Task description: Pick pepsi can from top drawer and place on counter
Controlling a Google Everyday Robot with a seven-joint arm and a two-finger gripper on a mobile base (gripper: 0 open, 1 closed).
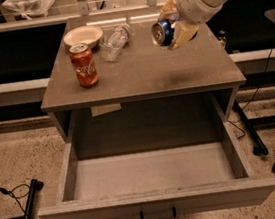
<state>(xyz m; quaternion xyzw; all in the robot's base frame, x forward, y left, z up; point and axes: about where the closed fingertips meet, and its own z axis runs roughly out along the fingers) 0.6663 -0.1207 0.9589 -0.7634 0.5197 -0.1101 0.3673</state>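
My gripper [171,26] is shut on the pepsi can [161,31], a blue can with a silver end facing the camera. It holds the can on its side in the air above the right half of the counter [143,75]. The arm comes in from the upper right. The top drawer [153,175] is pulled wide open below the counter, and its grey floor is bare. Its dark pull handle [158,216] shows on the front panel.
A red Coca-Cola can [84,65] stands upright on the counter's left side. A cream bowl [83,36] and a clear plastic bottle [114,42] lying on its side are at the back left. Black stand legs [25,214] and cables lie on the speckled floor.
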